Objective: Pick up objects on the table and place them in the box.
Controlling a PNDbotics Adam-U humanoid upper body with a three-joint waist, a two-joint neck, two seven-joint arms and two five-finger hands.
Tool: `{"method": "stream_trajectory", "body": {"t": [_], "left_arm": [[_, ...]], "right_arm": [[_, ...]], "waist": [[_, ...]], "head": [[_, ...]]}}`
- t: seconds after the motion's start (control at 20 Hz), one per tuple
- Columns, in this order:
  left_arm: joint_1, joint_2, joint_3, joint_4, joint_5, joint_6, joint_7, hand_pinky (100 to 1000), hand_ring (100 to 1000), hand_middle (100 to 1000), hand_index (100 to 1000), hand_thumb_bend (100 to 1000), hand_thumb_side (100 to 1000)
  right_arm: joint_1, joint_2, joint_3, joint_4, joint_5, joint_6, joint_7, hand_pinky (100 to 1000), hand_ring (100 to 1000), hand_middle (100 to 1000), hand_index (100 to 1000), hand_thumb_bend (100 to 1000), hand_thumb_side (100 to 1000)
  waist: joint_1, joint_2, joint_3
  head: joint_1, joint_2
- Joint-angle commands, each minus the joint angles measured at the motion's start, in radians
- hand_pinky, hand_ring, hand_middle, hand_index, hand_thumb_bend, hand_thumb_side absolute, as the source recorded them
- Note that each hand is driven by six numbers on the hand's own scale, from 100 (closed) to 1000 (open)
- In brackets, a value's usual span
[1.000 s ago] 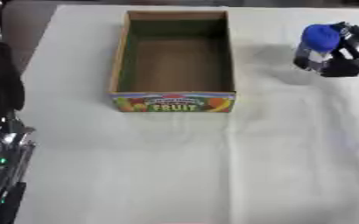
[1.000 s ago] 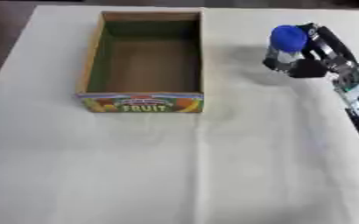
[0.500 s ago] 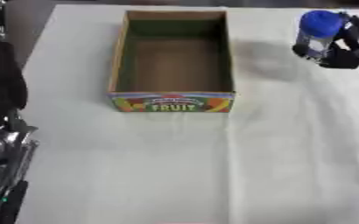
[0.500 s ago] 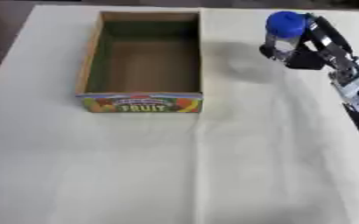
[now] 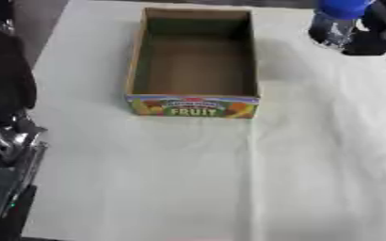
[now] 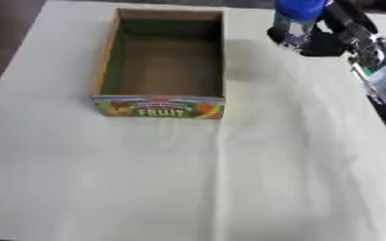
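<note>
Right eye view: the right hand (image 6: 326,41) came in from the upper right with its fingers curled round a bottle (image 6: 296,22), clear-bodied with a blue cap. Bottle upright, held above the table (image 6: 229,188), its cap near the top edge of view. It hung just right of the box (image 6: 163,106), beyond the box's far right corner and not over the opening. A soft shadow lay on the cloth between box and bottle. Box open-topped, cardboard, long side running away from the robot, printed front panel reading FRUIT with fruit pictures; inside, only bare brown floor showed. White cloth covered the table, with a faint crease running toward the robot from near the box's front right corner. Left eye view: the left arm lay along the left edge, dark above and silver lower down; of the left hand (image 5: 5,141) I could not tell whether fingers were open or curled.
</note>
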Motion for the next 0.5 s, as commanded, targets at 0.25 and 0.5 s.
{"method": "stream_trajectory", "body": {"t": [0.25,0.5], "left_arm": [[-0.017,0.02,-0.001,-0.014,0.008,-0.004,-0.007,903,743,935,876,409,824],[-0.022,0.02,-0.001,-0.014,0.009,-0.005,-0.007,903,743,934,876,410,823]], "right_arm": [[-0.041,-0.026,0.013,-0.06,-0.056,0.014,0.053,100,100,147,421,124,465],[-0.046,-0.027,0.017,-0.065,-0.073,0.022,0.079,100,100,148,422,123,469]], "waist": [[-0.007,-0.027,0.013],[-0.009,-0.026,0.019]], "head": [[0.015,0.01],[0.016,0.016]]}}
